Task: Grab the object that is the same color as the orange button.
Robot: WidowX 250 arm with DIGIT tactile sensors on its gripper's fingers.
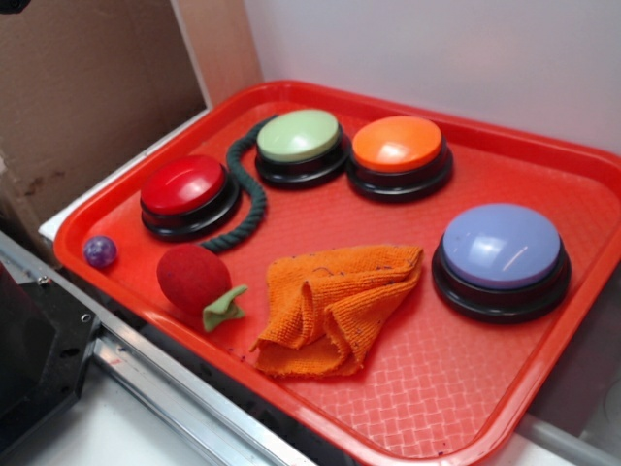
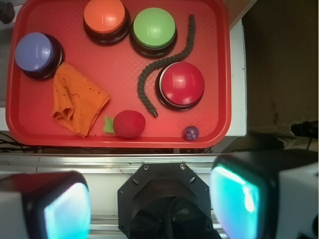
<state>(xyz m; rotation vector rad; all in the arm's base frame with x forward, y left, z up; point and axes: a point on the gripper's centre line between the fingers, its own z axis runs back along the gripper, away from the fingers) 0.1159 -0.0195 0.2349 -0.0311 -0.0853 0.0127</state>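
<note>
Gripper (image 2: 149, 204): seen only in the wrist view, at the bottom edge, high above and short of the tray. Its two pads (image 2: 65, 209) stand wide apart with nothing between them. It touches nothing.

Step in hand, by judgement: the approach has not begun; the target is only to be picked out and reached. The next move calls for travel forward over the tray's near rim and toward the blue button's side, then a descent with the pads spread over a raised fold, closing only once they bracket fabric.

Tray (image 1: 456, 427): red, textured floor. Along its near edge lie a small purple ball (image 1: 100, 251) and a red fuzzy ball (image 1: 192, 277) with a green leaf.

Cloth (image 1: 335, 306): the task's thing, lying on the tray floor just beside the red ball and touching or nearly touching the base of the blue button (image 1: 502, 254). It is orange, nubbly, crumpled into loose folds with raised ridges, flecked with dark specks. It looks soft and likely to bunch when pinched.

Farther back: red button (image 1: 184, 194), a dark green rope (image 1: 254, 194) curving between it and the green button (image 1: 299, 146), then the orange button (image 1: 398, 153), whose dome matches the cloth in colour.
</note>
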